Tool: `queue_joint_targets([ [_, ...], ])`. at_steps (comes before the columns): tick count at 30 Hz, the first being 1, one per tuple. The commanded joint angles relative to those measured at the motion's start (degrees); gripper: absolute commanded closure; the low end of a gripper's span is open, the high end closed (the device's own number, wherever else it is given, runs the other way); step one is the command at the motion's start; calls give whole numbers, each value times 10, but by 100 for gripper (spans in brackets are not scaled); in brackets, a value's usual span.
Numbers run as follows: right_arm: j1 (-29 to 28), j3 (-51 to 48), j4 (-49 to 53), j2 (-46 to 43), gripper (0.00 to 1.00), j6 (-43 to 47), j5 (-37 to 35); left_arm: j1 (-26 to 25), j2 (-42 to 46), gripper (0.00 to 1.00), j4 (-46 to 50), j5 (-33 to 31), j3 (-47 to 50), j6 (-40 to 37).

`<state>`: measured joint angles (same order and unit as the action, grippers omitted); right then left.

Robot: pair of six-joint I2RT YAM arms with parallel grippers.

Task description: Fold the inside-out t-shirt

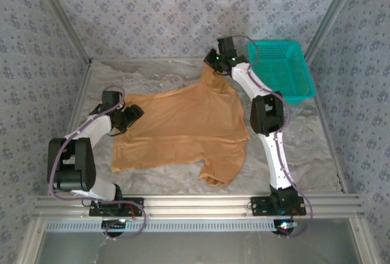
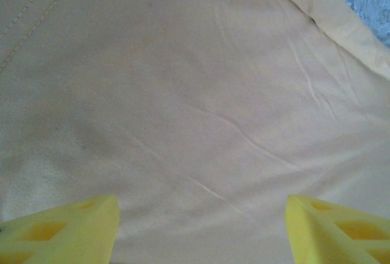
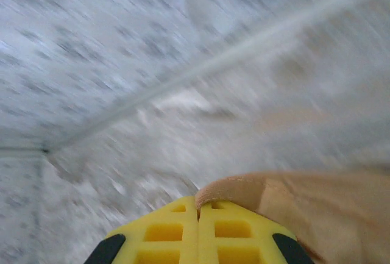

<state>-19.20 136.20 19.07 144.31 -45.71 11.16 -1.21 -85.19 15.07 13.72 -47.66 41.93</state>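
Observation:
The tan inside-out t-shirt (image 1: 183, 127) lies spread on the marbled table, one sleeve hanging toward the near edge. At the far side my right gripper (image 1: 214, 64) is shut on the shirt's upper edge, lifting it into a peak. In the right wrist view the yellow fingers (image 3: 177, 230) are pressed together with a hemmed fold of the shirt (image 3: 244, 191) pinched between them. My left gripper (image 1: 133, 114) hovers over the shirt's left edge. In the left wrist view its yellow fingertips (image 2: 61, 230) stand wide apart, open, above smooth tan cloth (image 2: 201, 105).
A teal mesh basket (image 1: 298, 84) sits at the far right corner of the table, just behind the right arm's forearm. Patterned walls enclose the table on three sides. Bare table surface (image 1: 311, 148) lies to the right of the shirt.

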Motion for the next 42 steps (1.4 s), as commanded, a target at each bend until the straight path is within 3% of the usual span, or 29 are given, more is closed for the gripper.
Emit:
queue_joint_targets([
  [1,-5,158,-16,104,67,-16,-8,1,-4,28,-32,7,12,16],
  [2,-4,207,-4,133,41,-28,1,1,-6,29,-37,6,13,18],
  [4,0,238,9,157,16,-42,23,-1,-10,28,-35,8,5,19],
  [5,3,228,19,148,14,-44,31,-2,-10,28,-32,6,-1,16],
  [12,6,-3,78,-24,15,39,8,-10,-17,28,-7,11,-67,-1],
  [16,4,-129,81,-93,15,59,-1,-10,-70,27,-20,31,-124,0],
  [24,10,-288,69,-124,19,48,26,-7,-256,30,-2,67,-285,0],
  [35,39,-473,82,-201,19,62,-27,46,-405,30,61,-28,-472,-28],
  [42,35,-500,109,-205,20,92,-40,60,-507,30,143,-47,-716,-66],
])
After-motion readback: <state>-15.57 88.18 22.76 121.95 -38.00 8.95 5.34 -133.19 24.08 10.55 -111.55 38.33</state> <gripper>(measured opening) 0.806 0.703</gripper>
